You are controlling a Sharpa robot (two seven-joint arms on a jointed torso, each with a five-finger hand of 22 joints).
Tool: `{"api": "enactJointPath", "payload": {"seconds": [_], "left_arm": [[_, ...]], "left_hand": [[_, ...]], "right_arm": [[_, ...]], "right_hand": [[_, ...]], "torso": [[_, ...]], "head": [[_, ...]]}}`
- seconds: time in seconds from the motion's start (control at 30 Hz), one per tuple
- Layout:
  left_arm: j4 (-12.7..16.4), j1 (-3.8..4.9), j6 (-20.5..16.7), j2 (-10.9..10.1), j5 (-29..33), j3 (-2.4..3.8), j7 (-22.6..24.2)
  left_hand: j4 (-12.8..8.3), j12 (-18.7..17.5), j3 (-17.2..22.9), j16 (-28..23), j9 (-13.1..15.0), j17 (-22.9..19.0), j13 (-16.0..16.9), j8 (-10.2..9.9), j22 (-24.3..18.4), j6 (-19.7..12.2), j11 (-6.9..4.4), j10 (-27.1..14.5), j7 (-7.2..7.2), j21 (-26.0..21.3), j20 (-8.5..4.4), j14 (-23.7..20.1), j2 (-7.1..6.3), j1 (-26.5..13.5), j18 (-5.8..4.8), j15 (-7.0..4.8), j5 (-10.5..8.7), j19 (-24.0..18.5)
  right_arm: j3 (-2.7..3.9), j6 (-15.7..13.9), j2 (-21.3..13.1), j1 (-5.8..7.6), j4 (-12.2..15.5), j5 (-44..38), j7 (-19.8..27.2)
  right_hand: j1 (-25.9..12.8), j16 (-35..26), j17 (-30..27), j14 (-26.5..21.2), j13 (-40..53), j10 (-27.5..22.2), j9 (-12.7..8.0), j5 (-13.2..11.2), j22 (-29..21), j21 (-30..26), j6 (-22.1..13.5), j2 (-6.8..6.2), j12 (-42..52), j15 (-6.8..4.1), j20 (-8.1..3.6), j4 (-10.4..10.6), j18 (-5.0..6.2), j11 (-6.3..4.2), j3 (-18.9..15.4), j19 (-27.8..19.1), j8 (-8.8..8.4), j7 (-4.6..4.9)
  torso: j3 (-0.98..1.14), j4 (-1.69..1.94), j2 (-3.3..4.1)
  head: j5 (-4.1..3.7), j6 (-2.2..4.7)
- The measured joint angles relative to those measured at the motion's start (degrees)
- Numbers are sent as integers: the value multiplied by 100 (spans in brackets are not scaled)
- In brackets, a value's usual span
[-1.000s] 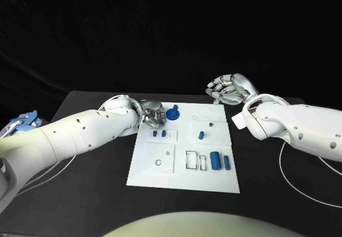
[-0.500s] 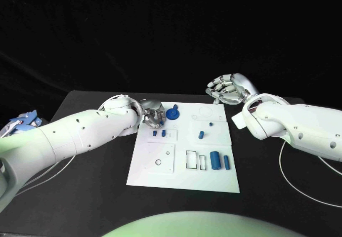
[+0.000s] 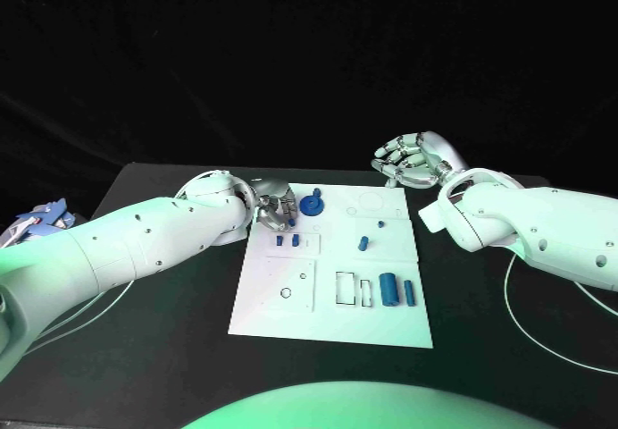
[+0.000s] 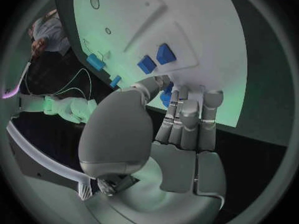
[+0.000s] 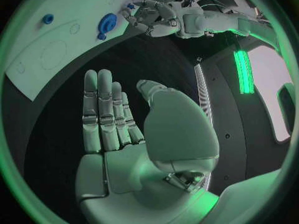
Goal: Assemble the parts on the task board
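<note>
Head view: your task board sits mid-desk on the black desk, dark room behind. Left hand is at the board's 11 o'clock corner, fingers curled beside the round blue part; can't tell if they touch it. Two small blue parts just below it, two small parts right of mid-board, two blue cylinders at 4 o'clock. Right hand hovers off the board's 1 o'clock corner, holding nothing.

Left wrist view: left hand fingers together over the board edge, blue part partly hidden under them.

Right wrist view: right hand part open, fingers bent, nothing held, above desk; green strip light in the room.
</note>
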Motion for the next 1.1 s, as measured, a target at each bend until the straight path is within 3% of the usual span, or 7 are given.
{"api": "enactJointPath", "payload": {"seconds": [0.2, 0.47, 0.67, 0.77, 0.97, 1.03, 1.1], "left_arm": [[37, 0, -4, -77, 8, 1, 1], [126, -2, -7, -374, 145, 40, 16], [189, 16, -37, -625, 546, 115, 60], [224, 34, -118, -759, 1003, 147, 153], [401, 43, -404, -1060, 2365, 173, 620], [505, 45, -478, -1163, 2921, 177, 843], [646, 44, -529, -1275, 3597, 178, 1126]], "left_hand": [[0, 0, 0, -22, -5, -42, -3, 0, -36, -1, 0, -40, 1, -24, -5, -22, 0, 0, 0, 18, 0, -36], [-26, -10, 26, -22, -12, -124, -1, -22, -72, 11, 38, -104, 53, -45, 35, -75, 16, 77, 0, 35, 38, -76], [-121, 27, 122, -22, -19, -157, 14, -22, -63, 34, 31, -112, 76, -45, 35, -90, 87, 185, 8, 34, 38, -75], [-159, 94, 223, -84, -19, -375, 29, -22, -107, 104, 44, -99, 113, -45, 42, -195, 143, 250, 90, 31, 38, -147], [-214, 393, 423, -181, -15, -699, 132, 17, -115, 279, -52, 201, 51, -18, -22, -252, 291, 288, 90, -32, 38, -189], [-221, 464, 429, -318, -15, -1001, 158, 17, -292, 279, -61, 210, 51, -119, -58, -368, 320, 259, 90, -75, 38, -337], [-193, 504, 401, -677, -15, -1662, 170, 17, -754, 278, -71, 145, 51, -480, -58, -779, 327, 162, 248, -58, 38, -786]], "right_arm": [[0, 14, 2, -3, -39, 0, -8], [0, 113, -13, -6, -142, -114, -74], [0, 366, -17, -6, -222, -533, -205], [1, 583, -17, -6, -271, -902, -301], [3, 1124, -33, -15, -240, -1951, -591], [4, 1311, -43, -34, -176, -2385, -726], [4, 1514, -51, -69, -99, -2905, -890]], "right_hand": [[1, -31, 19, 25, -19, 0, -7, 22, -15, 0, 0, 1, 0, -25, 0, -11, 0, 0, 10, 42, 7, 0], [296, -49, 152, 295, -270, -43, -83, -11, 31, 83, 0, 22, -212, -79, -82, -365, -1, -3, 286, 252, 7, -1], [342, 839, 769, 1005, -897, 274, -274, -234, 642, 843, 256, -25, -1044, -189, -239, -710, -1, -60, 631, 671, -125, -49], [324, 1855, 1405, 1172, -1121, 474, -369, -314, 1104, 1342, 399, -43, -1390, -209, -267, -893, -1, -73, 783, 699, -260, -66], [285, 2612, 1844, 1200, -1300, 506, -456, -389, 1737, 2121, 548, -130, -1712, -215, -275, -1087, -1, -91, 890, 771, -427, -115], [262, 2736, 1909, 1200, -1335, 506, -471, -442, 1859, 2263, 581, -163, -1774, -215, -275, -1092, -1, -91, 886, 770, -460, -147], [236, 2925, 2016, 1200, -1368, 506, -481, -480, 2015, 2473, 604, -189, -1825, -215, -277, -1124, -1, -91, 886, 797, -483, -170]], "torso": [[0, -2, 0], [-2, 7, -10], [-3, 15, -14], [-7, 15, -14], [-10, 3, -13], [-10, -3, -8], [-9, -5, -2]], "head": [[-5, -3], [-19, 9], [-34, 47], [-55, 77], [-155, 138], [-206, 158], [-261, 177]]}}
